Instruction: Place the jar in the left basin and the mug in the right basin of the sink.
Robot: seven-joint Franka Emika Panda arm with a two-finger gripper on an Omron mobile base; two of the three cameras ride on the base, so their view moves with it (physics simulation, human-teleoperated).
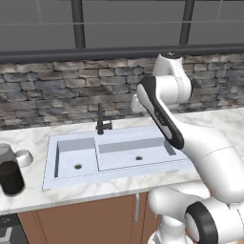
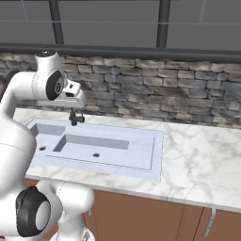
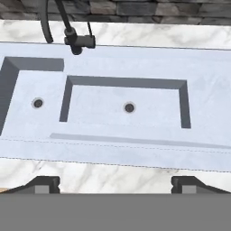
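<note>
Hand (image 3: 115,182) released and empty above the sink (image 1: 114,176); both basins bare. Jar (image 1: 10,171) and mug (image 1: 24,157) wait at the surface's left edge; fetching one seems next.

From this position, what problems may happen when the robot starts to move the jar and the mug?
1. The jar and mug stand touching at the counter's far left; gripping one may knock the other.
2. The open tool hovers over the sink, far from both, so a long reach is needed.
3. The faucet stands behind the divider between the basins; a tall jar could strike it.
</note>
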